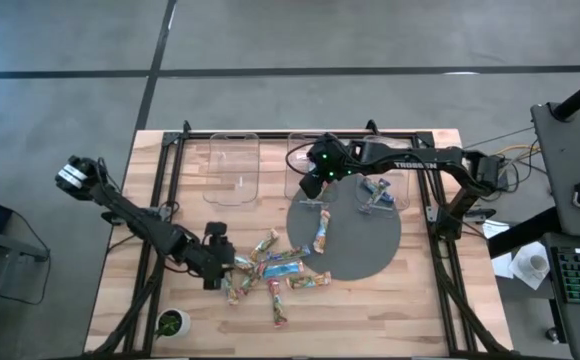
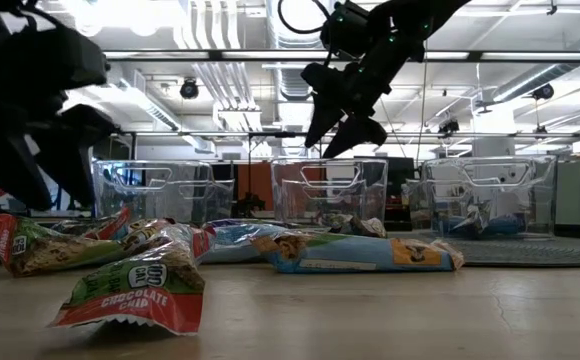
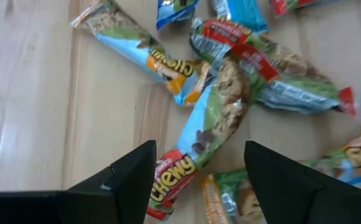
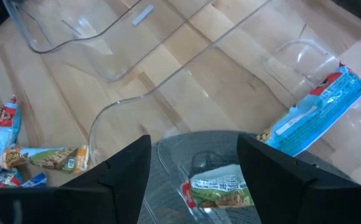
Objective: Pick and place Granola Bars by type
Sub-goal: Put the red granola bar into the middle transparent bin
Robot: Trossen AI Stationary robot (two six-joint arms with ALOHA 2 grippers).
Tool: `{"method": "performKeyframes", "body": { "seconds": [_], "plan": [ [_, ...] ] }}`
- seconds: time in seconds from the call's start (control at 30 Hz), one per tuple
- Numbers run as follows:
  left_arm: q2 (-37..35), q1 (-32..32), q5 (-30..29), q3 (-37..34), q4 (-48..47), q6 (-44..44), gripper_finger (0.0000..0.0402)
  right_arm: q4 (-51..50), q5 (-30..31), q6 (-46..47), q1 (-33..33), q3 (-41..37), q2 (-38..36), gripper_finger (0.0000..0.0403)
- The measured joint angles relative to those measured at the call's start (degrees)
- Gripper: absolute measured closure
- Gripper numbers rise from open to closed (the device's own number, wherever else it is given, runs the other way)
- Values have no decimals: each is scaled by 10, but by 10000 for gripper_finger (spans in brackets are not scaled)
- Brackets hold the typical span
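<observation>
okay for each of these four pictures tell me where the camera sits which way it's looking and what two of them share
High view: overhead, straight down on the table; both arms show.
Low view: table height, level across bars to three clear bins; right end effector hangs above.
Left wrist view: down on the bar pile; open left end effector frames a green-red bar.
Right wrist view: open right end effector over the middle bin.
Shared: high and low views both show the blue bar in the right bin.

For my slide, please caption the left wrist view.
Open left gripper poised over a green-and-red granola bar in the pile.
</observation>
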Motion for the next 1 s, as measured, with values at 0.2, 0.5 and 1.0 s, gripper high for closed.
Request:
{"method": "performKeyframes", "body": {
  "seconds": [0.2,0.5,1.0],
  "plan": [
    [0,27,21,-27,34,16,174,1,0,0,0,0,0,174],
    [0,43,49,-58,49,26,174,1,0,0,0,-1,0,174],
    [0,50,52,-59,49,-55,258,1,2,0,0,-2,0,174]
  ]
}}
